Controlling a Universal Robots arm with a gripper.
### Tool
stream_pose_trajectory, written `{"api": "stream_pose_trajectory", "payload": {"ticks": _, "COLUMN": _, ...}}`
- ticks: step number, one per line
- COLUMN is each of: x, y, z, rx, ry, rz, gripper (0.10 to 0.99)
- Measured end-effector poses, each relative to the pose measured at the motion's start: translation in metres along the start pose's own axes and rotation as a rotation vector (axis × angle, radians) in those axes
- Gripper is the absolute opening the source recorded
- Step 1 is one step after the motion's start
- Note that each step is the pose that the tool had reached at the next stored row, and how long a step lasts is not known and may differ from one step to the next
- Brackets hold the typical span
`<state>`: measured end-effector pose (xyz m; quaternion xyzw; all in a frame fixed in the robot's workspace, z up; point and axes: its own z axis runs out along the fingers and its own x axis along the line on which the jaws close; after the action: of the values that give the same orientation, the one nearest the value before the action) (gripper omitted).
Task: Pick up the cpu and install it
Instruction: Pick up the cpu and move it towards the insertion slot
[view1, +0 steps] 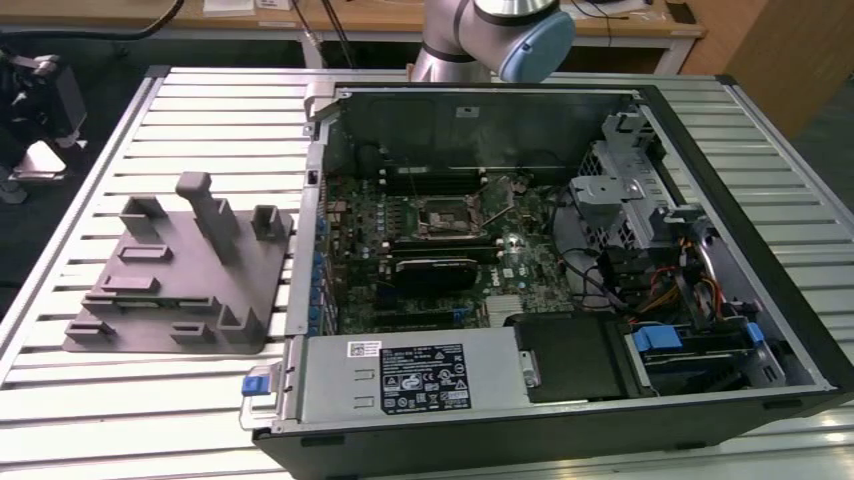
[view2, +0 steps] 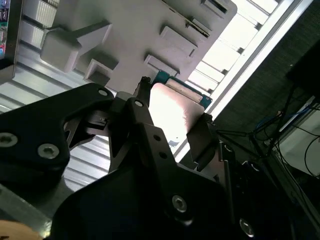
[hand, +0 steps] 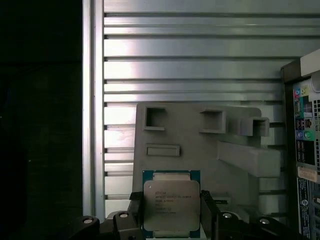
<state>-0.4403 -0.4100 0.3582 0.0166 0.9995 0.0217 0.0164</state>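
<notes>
Now the gripper (hand: 171, 215): its two black fingers (hand: 135, 210) squeeze the cpu (hand: 171, 200) from two opposite sides, seen in both wrist views.
Where the cpu is: right between the fingers, up in the air over the grey fixture (hand: 200, 145), not touching it.
Which way the cpu faces: its shiny metal top looks at the first wrist camera. I think its green underside faces down to the table (hand: 190, 45).
Shape of the cpu: not quite square, its long side runs up-down in the first wrist view. Its edges run straight with the fixture's edges.
Socket (view1: 438, 213): the dark square inside the open computer case (view1: 467, 125), on the exterior view's right of the fixture.
From cpu to socket: I think the socket lies off to the side, well apart, not under the cpu.
</notes>
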Motion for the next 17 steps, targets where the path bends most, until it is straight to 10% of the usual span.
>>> {"api": "stream_pose_trajectory", "payload": {"ticks": 17, "x": -0.0014, "y": 0.0021, "z": -0.0430, "rx": 0.000, "ry": -0.0063, "rz": 0.000, "gripper": 0.541}}
